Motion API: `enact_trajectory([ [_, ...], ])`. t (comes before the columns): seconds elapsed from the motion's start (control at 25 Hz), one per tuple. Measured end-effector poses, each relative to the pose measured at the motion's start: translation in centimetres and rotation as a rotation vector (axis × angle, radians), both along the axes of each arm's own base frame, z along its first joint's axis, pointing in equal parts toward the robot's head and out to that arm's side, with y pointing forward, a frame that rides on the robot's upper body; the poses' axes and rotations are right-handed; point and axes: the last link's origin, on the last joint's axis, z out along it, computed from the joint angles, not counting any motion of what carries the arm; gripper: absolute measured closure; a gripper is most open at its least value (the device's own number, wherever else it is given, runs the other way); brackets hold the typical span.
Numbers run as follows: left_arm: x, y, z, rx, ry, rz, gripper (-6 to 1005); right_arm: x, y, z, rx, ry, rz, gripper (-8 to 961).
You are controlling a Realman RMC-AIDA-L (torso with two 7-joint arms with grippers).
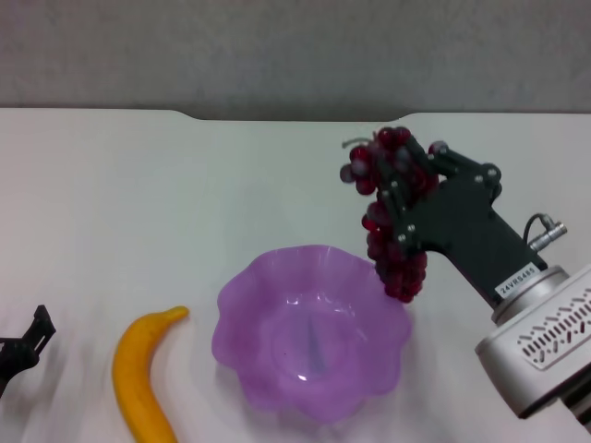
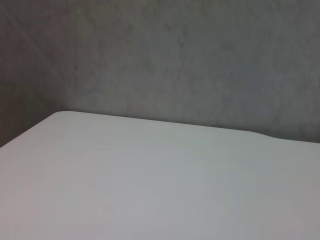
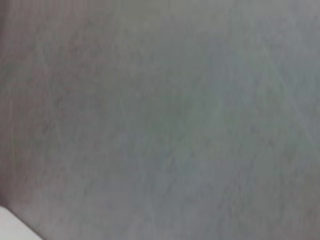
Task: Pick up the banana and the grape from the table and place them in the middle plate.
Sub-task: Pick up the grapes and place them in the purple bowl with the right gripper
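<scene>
In the head view my right gripper (image 1: pixel 406 189) is shut on the grape (image 1: pixel 392 217), a dark red bunch lifted off the table (image 1: pixel 138 185) and hanging just beyond the far right rim of the middle plate (image 1: pixel 309 328). The plate is translucent purple with a scalloped rim and holds nothing. The banana (image 1: pixel 143 374) lies on the table to the left of the plate. My left gripper (image 1: pixel 23 346) shows only as a dark tip at the left edge, left of the banana. The wrist views show none of these things.
The table's far edge with its notch (image 1: pixel 199 115) runs in front of a grey wall. The left wrist view shows the bare tabletop (image 2: pixel 150 190) and the wall; the right wrist view shows mostly the wall.
</scene>
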Motion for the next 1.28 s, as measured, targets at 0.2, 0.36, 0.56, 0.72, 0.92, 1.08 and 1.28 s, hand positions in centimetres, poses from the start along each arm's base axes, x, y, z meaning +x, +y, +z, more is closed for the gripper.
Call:
enact_trajectory([
  [0.2,0.0,0.0,0.0,0.0,0.001,0.0,117,-1.1,0.2,0.3,-0.018,-0.002,0.005,693],
  [0.36,0.0,0.0,0.0,0.0,0.001,-0.001,117,-1.6,0.8,0.1,-0.051,-0.022,-0.017,696],
  [0.56,0.1,0.1,0.0,0.0,0.001,-0.003,118,-3.0,1.7,0.6,-0.072,-0.028,-0.013,696],
  [0.72,0.2,0.3,0.0,0.0,0.001,-0.007,118,-4.0,2.0,1.2,-0.076,-0.026,-0.009,697],
  [0.92,0.2,0.3,0.0,0.0,0.001,-0.007,118,-4.3,2.0,1.5,-0.073,-0.019,-0.003,698],
  [1.08,0.2,0.3,0.0,0.0,0.001,-0.007,118,-4.2,1.9,1.1,-0.088,-0.025,-0.009,698],
  [1.28,0.2,0.3,0.0,0.001,0.0,-0.006,118,-3.3,1.8,0.3,-0.118,-0.026,-0.037,698],
])
